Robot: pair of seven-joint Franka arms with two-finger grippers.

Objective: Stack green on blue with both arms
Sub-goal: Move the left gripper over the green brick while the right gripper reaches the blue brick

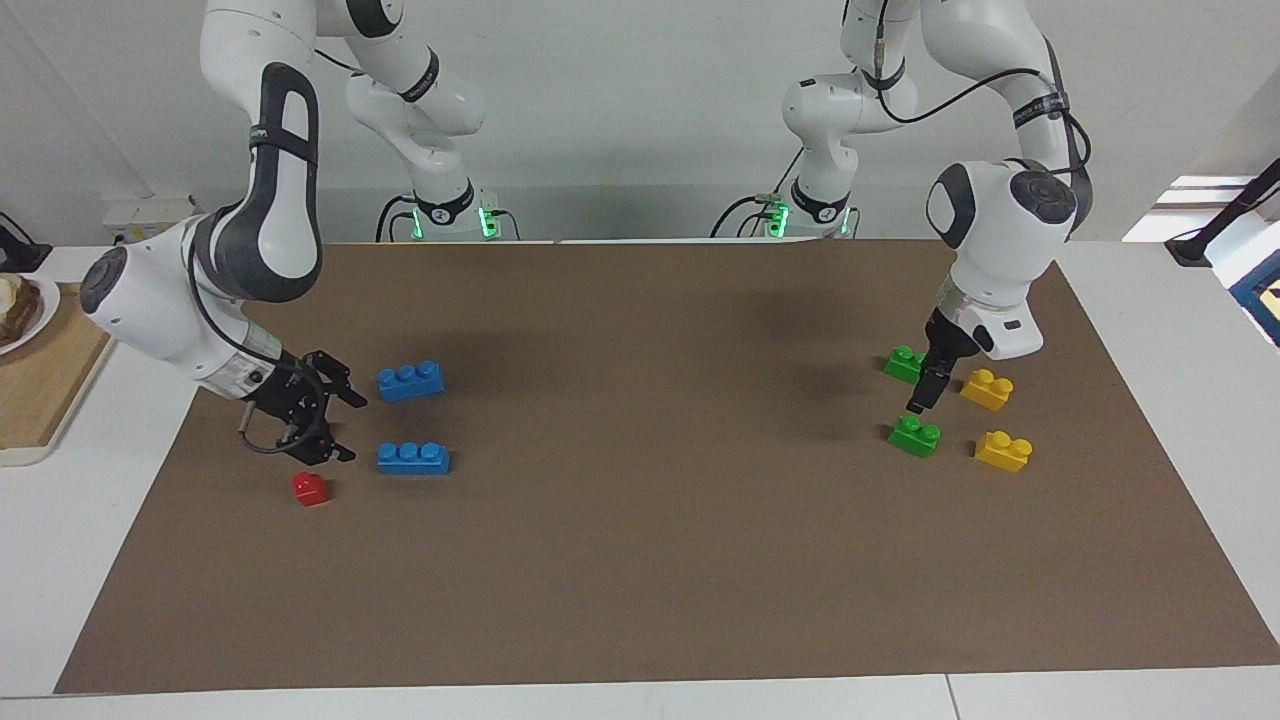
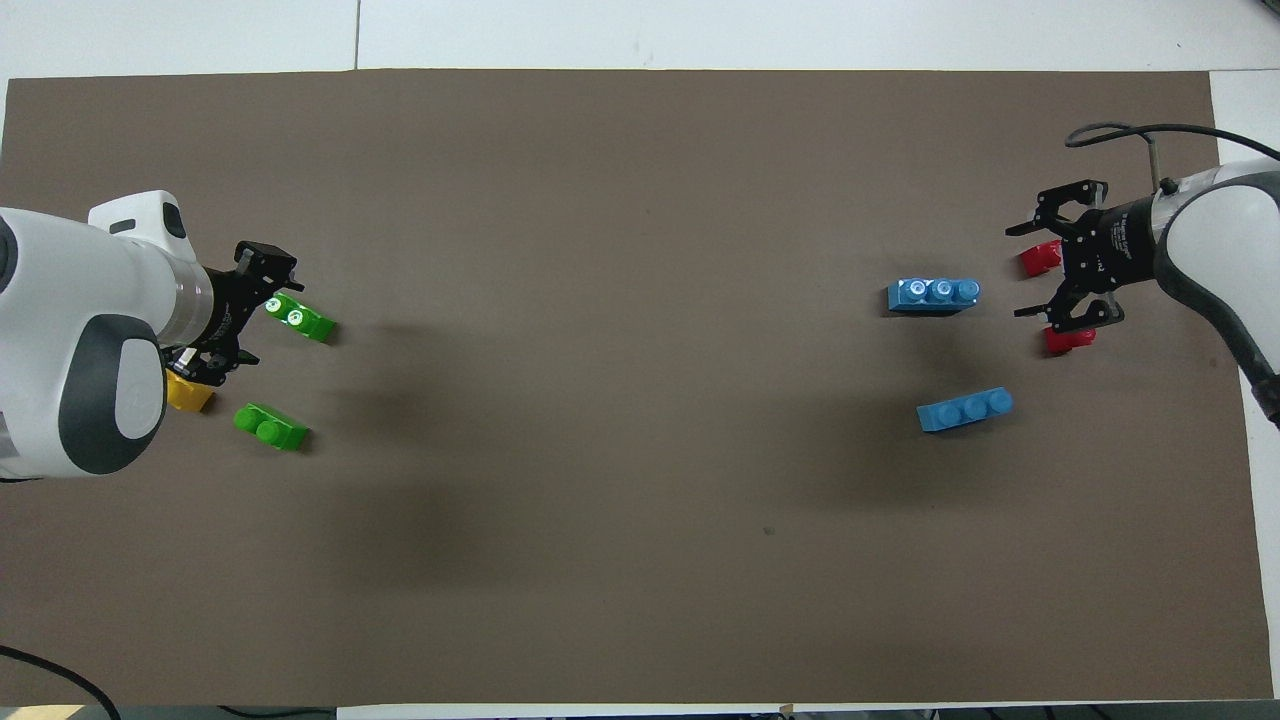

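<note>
Two green bricks lie on the brown mat at the left arm's end, one nearer to the robots (image 1: 905, 362) (image 2: 270, 428) and one farther (image 1: 915, 436) (image 2: 298, 318). My left gripper (image 1: 920, 398) (image 2: 255, 312) hangs open over the farther one, holding nothing. Two blue bricks lie at the right arm's end, one nearer (image 1: 411, 381) (image 2: 965, 410) and one farther (image 1: 413, 457) (image 2: 935, 293). My right gripper (image 1: 350, 428) (image 2: 1016, 272) is open and low over the mat beside the blue bricks, on the side toward the right arm's end, with nothing between its fingers.
Two yellow bricks (image 1: 987, 388) (image 1: 1003, 450) lie beside the green ones, toward the left arm's end. Small red bricks (image 2: 1040, 258) (image 2: 1070, 340) sit under the right gripper. A wooden board (image 1: 40, 385) lies off the mat at the right arm's end.
</note>
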